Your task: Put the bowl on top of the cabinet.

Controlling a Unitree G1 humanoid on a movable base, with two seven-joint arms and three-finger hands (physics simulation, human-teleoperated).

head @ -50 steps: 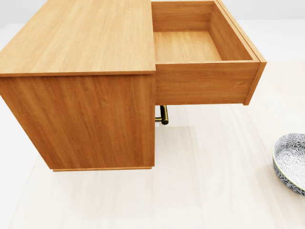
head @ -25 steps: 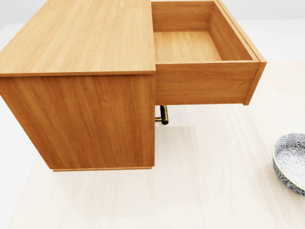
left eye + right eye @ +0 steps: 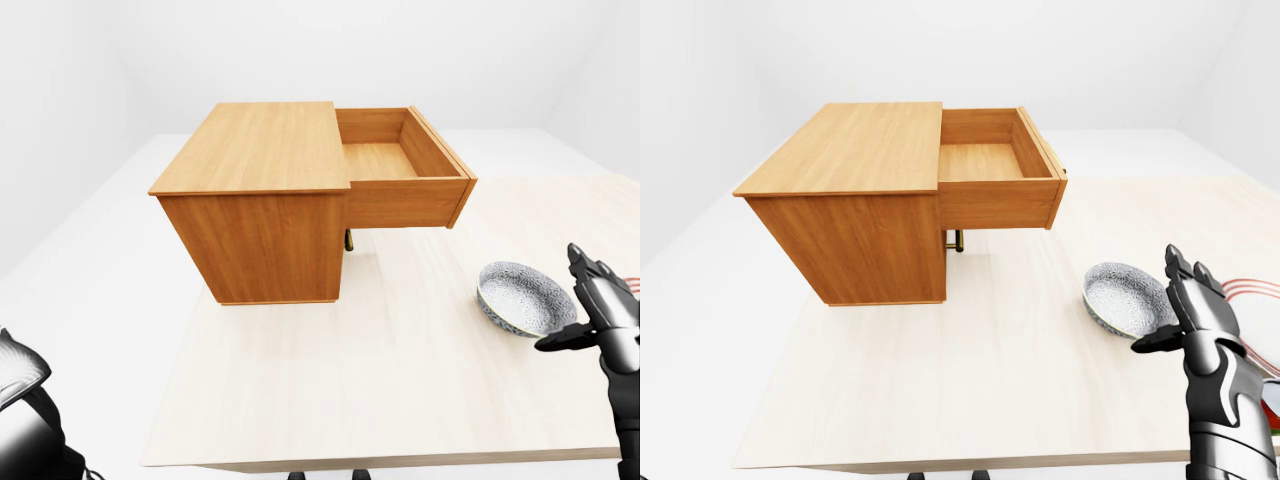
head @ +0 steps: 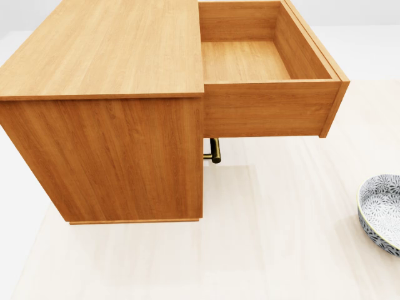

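Note:
A blue-and-white patterned bowl (image 3: 525, 298) sits on the pale table (image 3: 330, 390), to the right of the wooden cabinet (image 3: 262, 150) and below its pulled-out top drawer (image 3: 400, 168). In the head view only the bowl's left part (image 4: 381, 212) shows at the right edge. My right hand (image 3: 1165, 305) hovers just right of the bowl, fingers spread and open, its thumb near the rim, holding nothing. Only a black-and-white part of my left arm (image 3: 22, 395) shows at the lower left of the left-eye view; that hand is hidden.
The drawer is empty inside. A brass handle (image 4: 215, 150) sticks out under it. A red-striped plate edge (image 3: 1245, 290) lies right of the bowl, behind my hand. The table's near edge (image 3: 380, 462) runs along the bottom of the eye views.

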